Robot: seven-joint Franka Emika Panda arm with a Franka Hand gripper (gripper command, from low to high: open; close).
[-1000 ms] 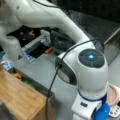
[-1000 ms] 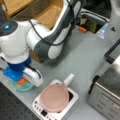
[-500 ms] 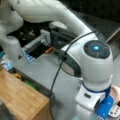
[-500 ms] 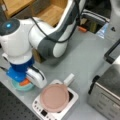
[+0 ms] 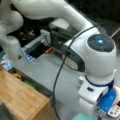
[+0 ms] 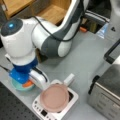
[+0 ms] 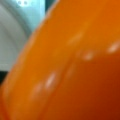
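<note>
In a front view my gripper points straight down over a teal dish at the table's near left corner. An orange object is held in my gripper above that dish, right under the blue and white hand. The same orange object fills nearly the whole wrist view, very close to the camera, with a strip of pale surface at the upper left. In a front view only the edge of the teal dish shows below the hand, and the fingers are hidden behind the wrist.
A white appliance with a pink round lid stands just right of the dish. A metal box sits at the right. Wooden furniture stands behind the arm, and a wooden block is at the lower left. A small orange item lies farther back.
The hand has shifted slightly and risen a little over the teal dish. Nothing else on the table has moved.
</note>
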